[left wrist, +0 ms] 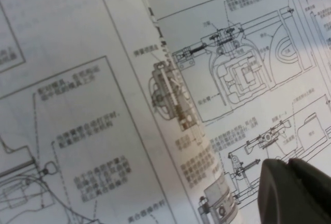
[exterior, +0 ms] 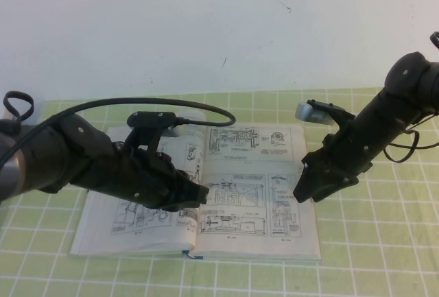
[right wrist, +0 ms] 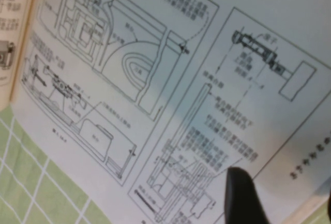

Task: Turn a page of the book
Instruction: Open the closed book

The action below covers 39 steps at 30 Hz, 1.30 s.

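**Both grippers over the open book**

Right gripper (exterior: pixel 305 186) hangs over the outer edge of the book's (exterior: pixel 206 239) right-hand side with its jaws spread wide. Its wrist view shows one dark fingertip (right wrist: pixel 240 195) just above the printed sheet, with nothing clamped between the jaws. Whether that tip touches the paper cannot be told.

Left gripper (exterior: pixel 199 197) is raised near the book's centre fold, over the inner part of the left-hand side. Two dark fingers show in its wrist view, above the drawings, closed together.

Beneath both lies the book, open and flat on a green checked cloth (exterior: pixel 384 242). The page (exterior: pixel 257 173) with framed machine drawings lies face up on the right stack, between the two grippers, its outer edge directly below the right one.
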{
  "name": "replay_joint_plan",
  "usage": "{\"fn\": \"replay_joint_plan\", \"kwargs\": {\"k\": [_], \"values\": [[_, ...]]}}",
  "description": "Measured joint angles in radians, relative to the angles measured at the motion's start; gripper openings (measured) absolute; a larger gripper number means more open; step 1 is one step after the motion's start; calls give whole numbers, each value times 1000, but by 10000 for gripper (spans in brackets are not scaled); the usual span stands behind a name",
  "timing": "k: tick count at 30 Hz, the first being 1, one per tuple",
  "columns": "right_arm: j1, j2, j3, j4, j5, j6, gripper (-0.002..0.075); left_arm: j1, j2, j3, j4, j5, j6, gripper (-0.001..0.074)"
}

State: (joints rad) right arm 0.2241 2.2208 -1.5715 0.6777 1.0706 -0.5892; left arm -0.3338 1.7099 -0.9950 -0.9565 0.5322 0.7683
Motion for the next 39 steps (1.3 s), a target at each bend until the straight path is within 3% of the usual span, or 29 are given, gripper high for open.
{"fn": "replay_joint_plan", "kwargs": {"k": [11, 19, 26, 39], "values": [[1, 0, 0, 4, 0, -6, 343, 0, 0, 0, 2, -41, -2, -4], [4, 0, 0, -10, 14, 2, 342, 0, 5, 0, 54, -124, -67, -4], [6, 0, 0, -21, 32, 4, 342, 0, 59, 0, 223, -139, -243, -4], [8, 0, -37, -27, 61, 6, 342, 2, 101, -2, 232, -129, -266, -4]]}}
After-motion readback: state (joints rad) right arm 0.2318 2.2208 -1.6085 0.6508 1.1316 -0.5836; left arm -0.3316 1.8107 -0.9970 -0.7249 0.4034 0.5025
